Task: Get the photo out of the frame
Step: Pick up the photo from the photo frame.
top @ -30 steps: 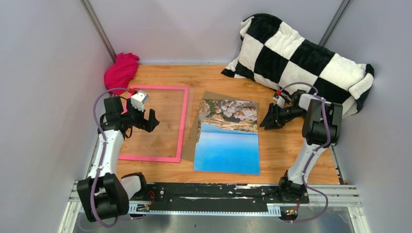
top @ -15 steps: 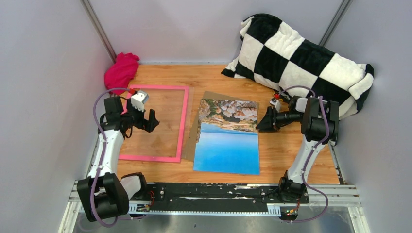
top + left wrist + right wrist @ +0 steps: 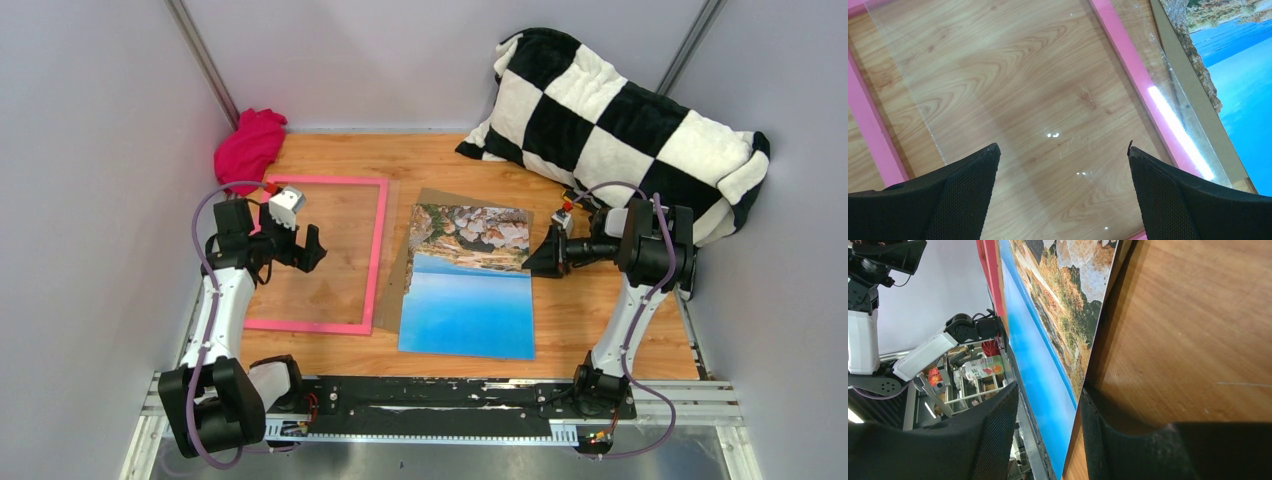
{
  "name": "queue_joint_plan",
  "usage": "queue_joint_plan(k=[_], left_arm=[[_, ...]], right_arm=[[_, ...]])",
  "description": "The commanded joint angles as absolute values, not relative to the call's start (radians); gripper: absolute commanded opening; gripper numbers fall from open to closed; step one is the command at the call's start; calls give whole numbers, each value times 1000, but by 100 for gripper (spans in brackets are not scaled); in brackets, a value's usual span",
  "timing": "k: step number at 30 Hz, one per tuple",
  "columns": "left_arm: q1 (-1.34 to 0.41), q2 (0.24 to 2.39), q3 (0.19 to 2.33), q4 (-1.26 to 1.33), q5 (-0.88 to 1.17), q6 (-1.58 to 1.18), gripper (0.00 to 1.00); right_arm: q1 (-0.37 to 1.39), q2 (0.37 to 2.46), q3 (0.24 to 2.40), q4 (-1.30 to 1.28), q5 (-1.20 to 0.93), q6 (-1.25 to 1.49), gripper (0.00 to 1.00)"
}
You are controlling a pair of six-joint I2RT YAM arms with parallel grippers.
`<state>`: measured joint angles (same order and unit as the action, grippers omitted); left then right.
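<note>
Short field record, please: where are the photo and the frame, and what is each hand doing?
photo: flat on a brown board, beside the frame, not inside it
frame: flat on the table, clear sheet lying askew over it
left hand: open, above the clear sheet, holding nothing
right hand: open, the photo's right edge between its fingers
background: checkered pillow, magenta cloth
</note>
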<state>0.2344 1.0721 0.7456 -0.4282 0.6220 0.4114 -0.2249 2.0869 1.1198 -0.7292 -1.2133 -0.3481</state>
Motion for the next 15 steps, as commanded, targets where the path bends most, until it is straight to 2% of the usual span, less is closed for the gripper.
queue_joint_plan(k=[1,15], left_arm=[[242,1060,746,-430,612,414,100],[242,1064,747,-429,600,413,100]], right_arm=[[-236,2109,1090,-692,-1146,-395,50],[-245,2062,1158,-839,-1262,-476,47]])
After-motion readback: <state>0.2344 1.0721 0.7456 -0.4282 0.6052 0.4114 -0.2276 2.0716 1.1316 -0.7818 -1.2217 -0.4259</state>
